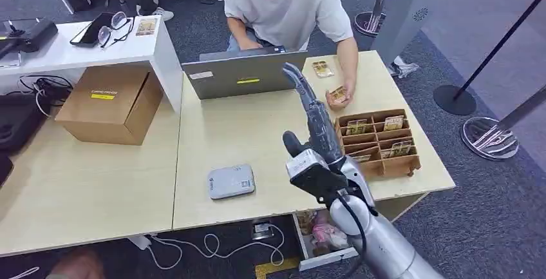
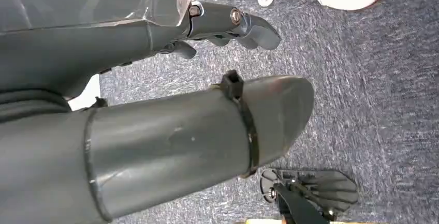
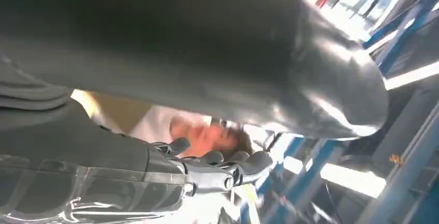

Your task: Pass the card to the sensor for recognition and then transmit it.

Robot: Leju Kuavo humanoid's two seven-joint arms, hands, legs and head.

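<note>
My right hand (image 1: 317, 127) is raised over the table's right half, fingers stretched toward the person, with nothing in it. In the right wrist view its fingers (image 3: 228, 166) lie straight and apart from the thumb. The person's hand holds a tilted card (image 1: 337, 93) just past my fingertips. Another card (image 1: 322, 68) lies farther back. The grey-white sensor pad (image 1: 230, 182) sits on the table to the left of my arm. A brown compartment box (image 1: 378, 142) of cards stands at the right. My left hand (image 2: 228, 25) hangs over the carpet, holding nothing.
A person in a white shirt (image 1: 286, 2) sits behind an open laptop (image 1: 244, 73). A cardboard box (image 1: 111, 103) rests on the left table. A white shelf (image 1: 84, 47) carries glasses and a phone. An open drawer (image 1: 319, 234) and cables lie below the front edge.
</note>
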